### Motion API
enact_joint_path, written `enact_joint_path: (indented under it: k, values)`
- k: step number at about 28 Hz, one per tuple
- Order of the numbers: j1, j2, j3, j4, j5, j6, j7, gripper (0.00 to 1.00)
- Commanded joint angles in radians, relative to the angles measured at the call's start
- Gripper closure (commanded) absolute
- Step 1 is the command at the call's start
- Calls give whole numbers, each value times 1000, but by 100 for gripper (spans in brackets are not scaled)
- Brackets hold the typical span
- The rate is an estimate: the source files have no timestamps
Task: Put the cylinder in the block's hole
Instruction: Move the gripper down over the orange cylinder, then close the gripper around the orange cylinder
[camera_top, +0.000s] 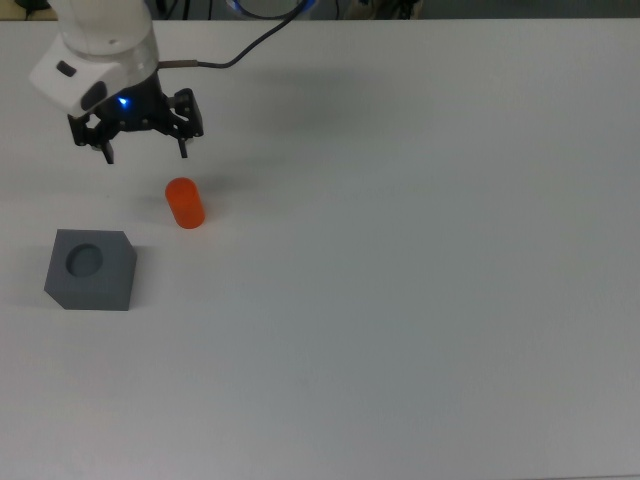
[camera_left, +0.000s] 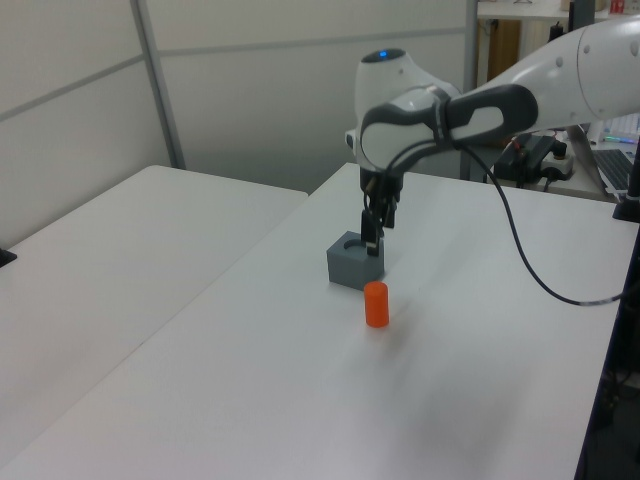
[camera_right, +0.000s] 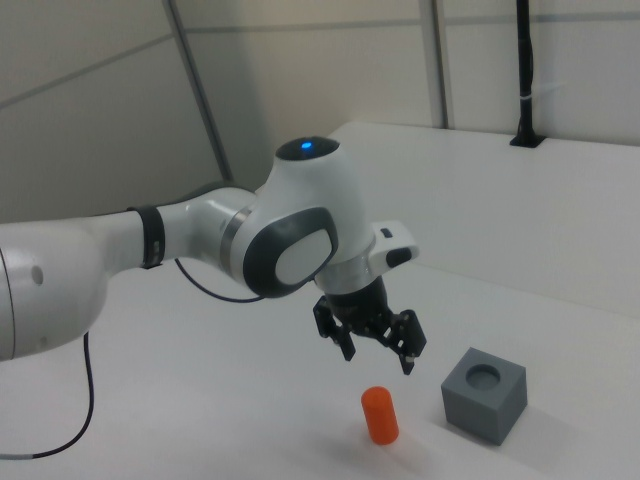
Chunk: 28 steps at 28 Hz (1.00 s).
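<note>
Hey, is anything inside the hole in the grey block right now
No. The hole in the block is empty, showing only its dark recess. The cylinder stands on the table beside the block, and the open gripper holds nothing.

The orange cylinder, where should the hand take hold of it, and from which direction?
Probably from straight above, closing on the curved sides near the upper half. The orange cylinder stands upright on the table, apart from the grey block, so nothing blocks either side. The hand is open and empty, and a top-down hold would keep the cylinder upright for lowering into the hole.
</note>
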<state>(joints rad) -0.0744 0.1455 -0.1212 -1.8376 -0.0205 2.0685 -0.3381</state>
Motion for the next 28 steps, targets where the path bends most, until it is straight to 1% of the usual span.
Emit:
enact_joint_path:
  k: [1, 4, 6, 8, 12, 17, 18, 19, 21, 24, 28]
  values:
    - [10, -29, 21, -91, -12, 85, -10, 0]
    - [12, 32, 38, -86, -15, 134, -7, 0]
    - [12, 51, 48, -84, -19, 151, -6, 0]
    - [13, 63, 51, -83, -21, 159, -7, 0]
    - [13, 86, 52, -75, -39, 170, -7, 0]
    - [13, 103, 55, -75, -84, 171, -5, 0]
    - [13, 103, 55, -75, -88, 173, -5, 2]
    - [13, 103, 57, -75, -94, 171, -5, 7]
    - [13, 103, 55, -75, -95, 171, -5, 12]
    - [13, 103, 57, -75, -95, 171, -5, 27]
    - [13, 103, 55, -75, -95, 167, -5, 33]
